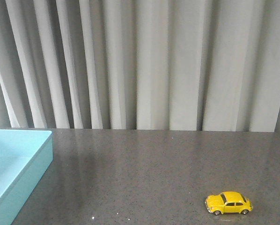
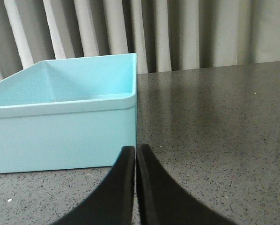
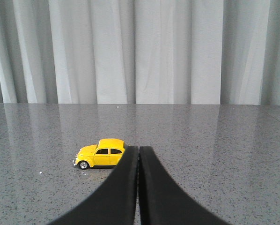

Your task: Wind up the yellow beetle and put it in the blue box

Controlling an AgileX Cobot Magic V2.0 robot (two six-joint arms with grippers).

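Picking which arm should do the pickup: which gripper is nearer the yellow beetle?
Right. The right gripper sits just short of the yellow beetle; the left gripper faces the blue box instead.

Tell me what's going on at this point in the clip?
Nothing is being handled yet. The yellow beetle sits on its wheels on the dark table, on the robot's right, untouched. The blue box stands at the table's left edge, and what shows of its inside is empty. Both the left gripper and the right gripper are shut and hold nothing; the right one looks toward the car, the left one toward the box.
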